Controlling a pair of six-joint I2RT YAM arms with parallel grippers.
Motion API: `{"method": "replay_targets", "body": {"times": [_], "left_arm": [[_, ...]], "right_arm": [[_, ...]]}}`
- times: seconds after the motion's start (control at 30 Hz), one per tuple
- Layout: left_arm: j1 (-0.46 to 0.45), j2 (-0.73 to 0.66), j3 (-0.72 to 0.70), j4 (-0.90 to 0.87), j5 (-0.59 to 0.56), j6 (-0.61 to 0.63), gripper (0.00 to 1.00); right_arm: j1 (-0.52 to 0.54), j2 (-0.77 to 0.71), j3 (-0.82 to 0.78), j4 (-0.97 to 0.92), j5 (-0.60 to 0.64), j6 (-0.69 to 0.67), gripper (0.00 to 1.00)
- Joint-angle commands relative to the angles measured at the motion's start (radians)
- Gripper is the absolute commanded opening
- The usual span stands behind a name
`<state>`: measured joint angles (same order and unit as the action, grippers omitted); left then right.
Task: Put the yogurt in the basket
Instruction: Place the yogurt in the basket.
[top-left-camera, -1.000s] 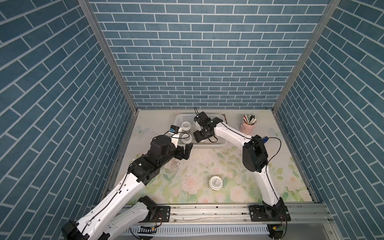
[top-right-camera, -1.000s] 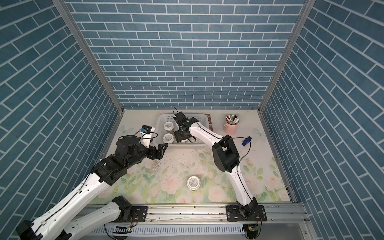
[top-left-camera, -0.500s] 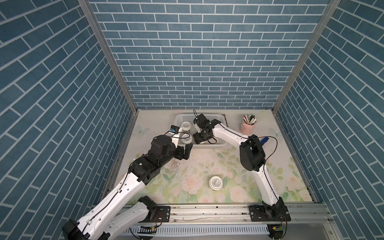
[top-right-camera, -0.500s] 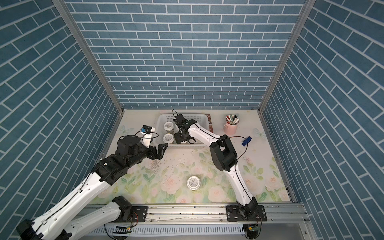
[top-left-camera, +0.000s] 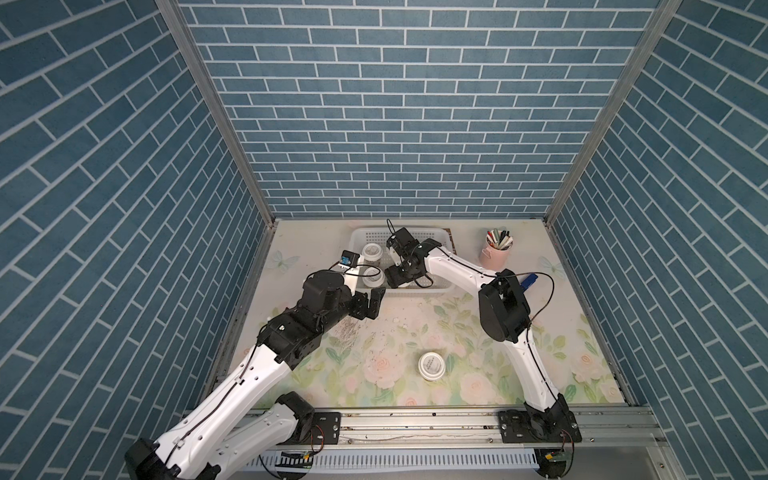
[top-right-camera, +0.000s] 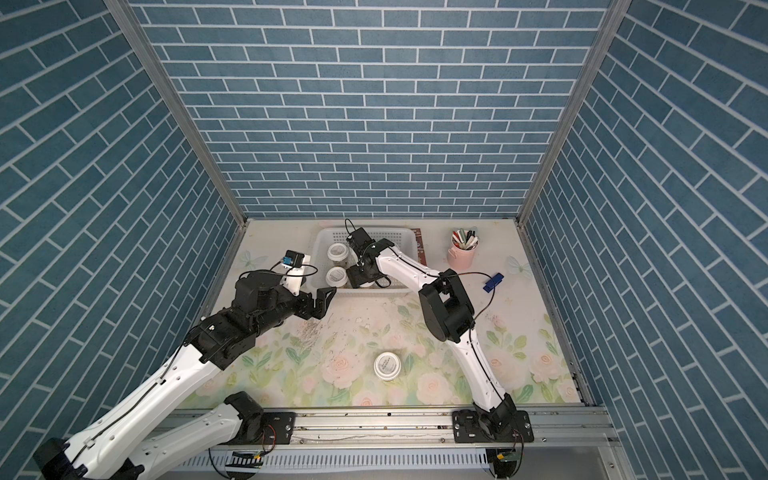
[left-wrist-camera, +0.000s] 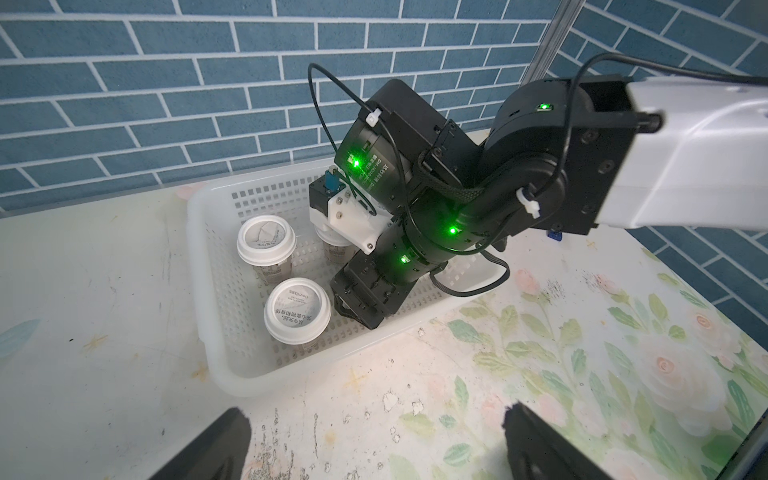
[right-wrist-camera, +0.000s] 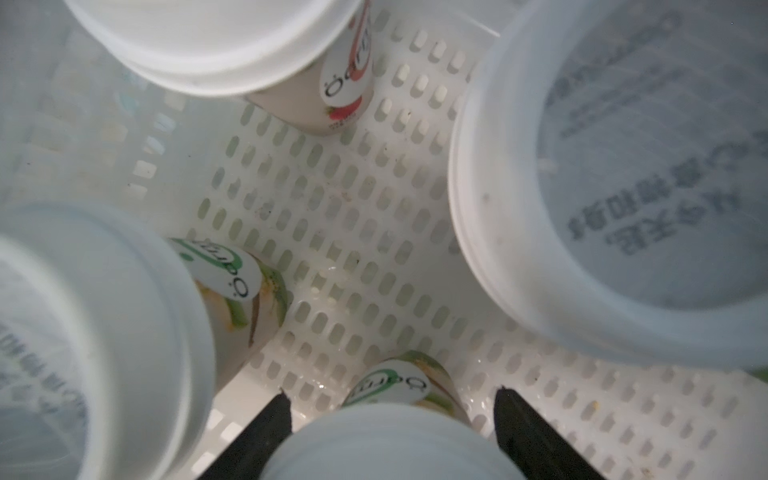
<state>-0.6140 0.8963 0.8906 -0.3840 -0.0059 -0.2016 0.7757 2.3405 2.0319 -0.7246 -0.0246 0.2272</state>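
Blue brick walls (top-left-camera: 395, 124) close round a floral table (top-left-camera: 457, 332) on three sides. Left of centre in both top views, the left gripper (top-left-camera: 370, 305) hovers over the table just in front of the basket's near-left corner. Its fingers (left-wrist-camera: 216, 449) are spread wide with nothing between them.

The white basket (top-left-camera: 415, 289) lies in the upper middle of the frame, near the back wall. Two yogurt cups (top-left-camera: 371, 252) stand upright at its left end, one behind the other and well away from the left side wall.

Just right of them, the right gripper (top-left-camera: 397, 277) points down into the basket. Its wrist view shows a green-labelled cup (right-wrist-camera: 386, 444) upright between the black fingers (right-wrist-camera: 274, 424), with three more cups standing around a patch of bare perforated floor. The fingers flank that cup's lid closely, but whether they press on it cannot be told.

A loose yogurt cup (top-left-camera: 431, 365) stands upright in the lower middle of the frame. It is well apart from both grippers, with open table all round it. At the upper right, a pink cup of pens (top-left-camera: 494, 255) stands near the basket's right end, apart from it.
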Motion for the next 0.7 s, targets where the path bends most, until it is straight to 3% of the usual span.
{"method": "replay_targets", "body": {"times": [0.0,0.67], "left_arm": [[-0.005,0.002,0.007,-0.006,-0.009,0.013,1.0],[-0.006,-0.004,0.011,-0.003,0.006,0.004,1.0]], "right_arm": [[-0.003,-0.004,0.012,-0.004,-0.008,-0.02,0.8],[-0.003,-0.133,-0.008,-0.015,0.017,-0.014,0.88]]}}
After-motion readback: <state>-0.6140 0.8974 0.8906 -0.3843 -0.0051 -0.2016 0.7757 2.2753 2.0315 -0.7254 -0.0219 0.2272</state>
